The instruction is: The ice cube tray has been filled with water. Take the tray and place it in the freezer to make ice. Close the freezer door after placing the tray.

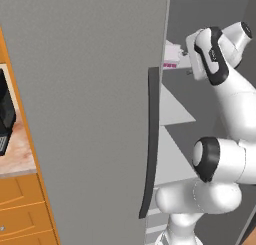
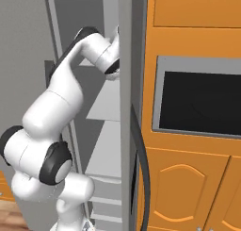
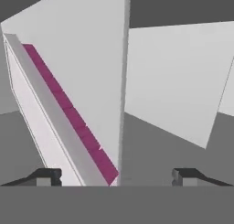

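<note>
The ice cube tray (image 3: pixel 68 115) lies flat on a pale shelf inside the freezer (image 1: pixel 210 19). In the hand view it runs slantwise from the upper left to the bottom middle, showing its lavender-grey top and magenta edge. My gripper (image 3: pixel 116 176) is open, with its fingertips (image 3: pixel 45 176) wide apart on either side of the tray's near end and not touching it. From the left base the tray (image 1: pixel 172 56) shows as a pale slab with a pink edge, just left of my hand. The freezer door (image 1: pixel 90 114) stands open, its dark handle (image 1: pixel 152 139) towards me.
Grey shelves (image 1: pixel 175 109) step down below the tray's shelf. A grey door panel (image 2: pixel 126 131) with a curved dark handle (image 2: pixel 141 169) stands just right of my arm. Orange cabinets and a black-windowed oven (image 2: pixel 202 103) lie further right; a counter with a dark appliance (image 1: pixel 6 119) sits left.
</note>
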Tool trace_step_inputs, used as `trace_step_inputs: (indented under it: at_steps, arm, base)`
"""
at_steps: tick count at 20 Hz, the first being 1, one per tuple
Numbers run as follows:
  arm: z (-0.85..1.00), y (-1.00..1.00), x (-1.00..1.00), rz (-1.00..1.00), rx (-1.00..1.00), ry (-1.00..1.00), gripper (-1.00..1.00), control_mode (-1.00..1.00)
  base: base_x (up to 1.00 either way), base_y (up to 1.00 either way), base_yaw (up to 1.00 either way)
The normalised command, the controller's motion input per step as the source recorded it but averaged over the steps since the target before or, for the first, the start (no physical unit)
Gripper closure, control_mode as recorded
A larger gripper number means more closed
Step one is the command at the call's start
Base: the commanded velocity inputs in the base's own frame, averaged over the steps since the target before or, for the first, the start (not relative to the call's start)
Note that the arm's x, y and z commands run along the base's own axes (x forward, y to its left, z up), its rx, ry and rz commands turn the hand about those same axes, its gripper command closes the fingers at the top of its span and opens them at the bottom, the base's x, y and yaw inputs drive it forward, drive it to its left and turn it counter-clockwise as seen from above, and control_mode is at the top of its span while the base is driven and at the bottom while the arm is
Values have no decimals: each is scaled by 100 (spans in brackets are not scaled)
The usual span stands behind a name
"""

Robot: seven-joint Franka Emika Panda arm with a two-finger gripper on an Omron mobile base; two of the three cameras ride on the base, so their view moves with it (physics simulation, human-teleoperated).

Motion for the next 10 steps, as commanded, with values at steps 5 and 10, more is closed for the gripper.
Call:
trace_step_inputs:
  at_steps: [5,10]
  arm:
    - [-20,7,-99,0,-2,10,-100,-100]
    - [-15,29,-79,-1,-4,11,-100,-100]
  base:
    - [0,0,0]
    - [0,0,0]
